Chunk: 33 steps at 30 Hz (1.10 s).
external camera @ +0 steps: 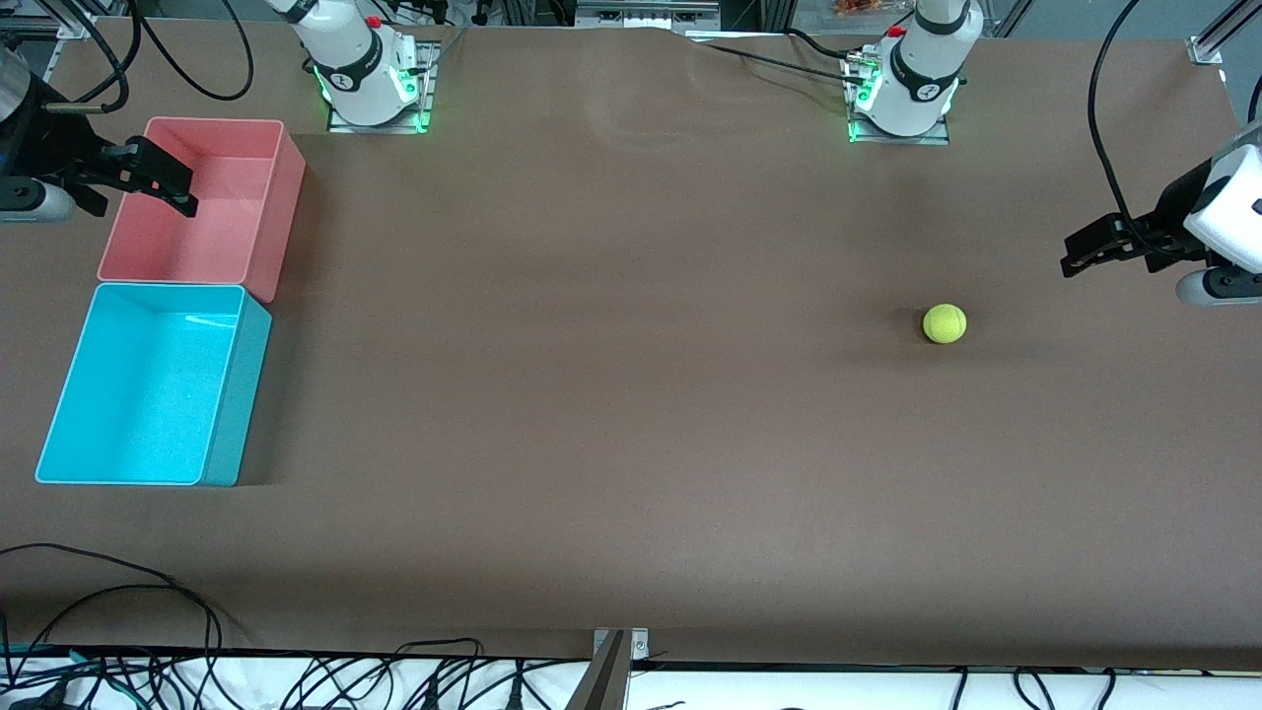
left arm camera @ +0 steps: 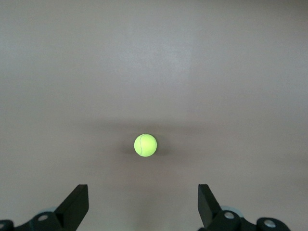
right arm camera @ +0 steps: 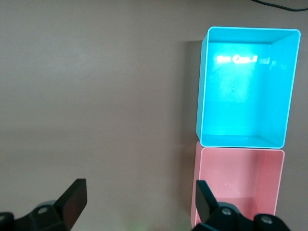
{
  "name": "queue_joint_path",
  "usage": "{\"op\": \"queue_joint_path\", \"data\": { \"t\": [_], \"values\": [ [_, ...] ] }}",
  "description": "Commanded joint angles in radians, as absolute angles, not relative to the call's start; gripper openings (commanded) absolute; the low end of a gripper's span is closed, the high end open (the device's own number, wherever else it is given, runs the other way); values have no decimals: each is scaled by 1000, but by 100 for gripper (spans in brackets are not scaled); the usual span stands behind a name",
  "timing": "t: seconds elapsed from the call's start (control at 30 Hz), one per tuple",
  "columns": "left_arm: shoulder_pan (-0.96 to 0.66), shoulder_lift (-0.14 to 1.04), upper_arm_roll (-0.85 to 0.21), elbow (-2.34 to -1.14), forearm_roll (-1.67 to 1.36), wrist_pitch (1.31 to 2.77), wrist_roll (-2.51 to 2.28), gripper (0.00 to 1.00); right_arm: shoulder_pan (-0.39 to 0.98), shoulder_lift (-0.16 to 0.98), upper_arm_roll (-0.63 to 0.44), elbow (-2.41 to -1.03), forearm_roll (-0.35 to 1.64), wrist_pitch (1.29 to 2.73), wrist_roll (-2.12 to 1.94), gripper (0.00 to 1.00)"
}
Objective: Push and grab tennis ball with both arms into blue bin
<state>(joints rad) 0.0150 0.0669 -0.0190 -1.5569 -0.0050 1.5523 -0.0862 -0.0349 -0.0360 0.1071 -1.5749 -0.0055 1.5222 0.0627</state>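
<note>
Left gripper (external camera: 1073, 258) and right gripper (external camera: 177, 192) (both spread wide, empty); fuzzy yellow-green tennis ball (external camera: 945, 323) on table.

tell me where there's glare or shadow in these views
Right wrist view: white glare patches on the blue bin floor. Front view: a faint streak there too, and both bins cast shadows toward the table's middle. Left wrist view: a soft dark band of shadow beside the tennis ball.

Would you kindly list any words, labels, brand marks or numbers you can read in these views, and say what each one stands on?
No text is readable.
Right arm's base: a small round dark mark, too small to read.
Left arm's base: the same kind of mark, too small to read.
Tennis ball, blue bin, pink bin: no lettering shows.
</note>
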Motion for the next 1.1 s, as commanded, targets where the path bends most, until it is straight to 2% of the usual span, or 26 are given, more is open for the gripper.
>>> {"op": "queue_joint_path", "data": {
  "t": [0.0,0.6,0.7,0.8,0.83,0.87,0.9,1.07],
  "values": [
    [18,67,-20,-1551,-26,1559,-83,100,-37,-40,109,-1559,9,1503,52,100],
    [11,95,-21,-1529,-8,1557,-107,98,-37,-40,109,-1559,9,1503,52,100],
    [15,95,-23,-1529,-9,1557,-159,77,-37,-40,109,-1559,9,1503,52,100],
    [12,95,-21,-1529,-8,1557,-207,32,-37,-40,110,-1559,9,1503,52,100],
    [12,95,-21,-1529,-8,1557,-215,15,-37,-40,110,-1557,9,1503,52,100],
    [12,95,-21,-1529,-8,1555,-218,3,-37,-40,110,-1559,9,1503,52,100],
    [12,95,-21,-1529,-8,1554,-218,0,-37,-40,110,-1559,9,1503,52,100],
    [18,95,-21,-1531,-8,1549,-239,0,-37,-40,110,-1559,9,1503,51,100]
  ]
}}
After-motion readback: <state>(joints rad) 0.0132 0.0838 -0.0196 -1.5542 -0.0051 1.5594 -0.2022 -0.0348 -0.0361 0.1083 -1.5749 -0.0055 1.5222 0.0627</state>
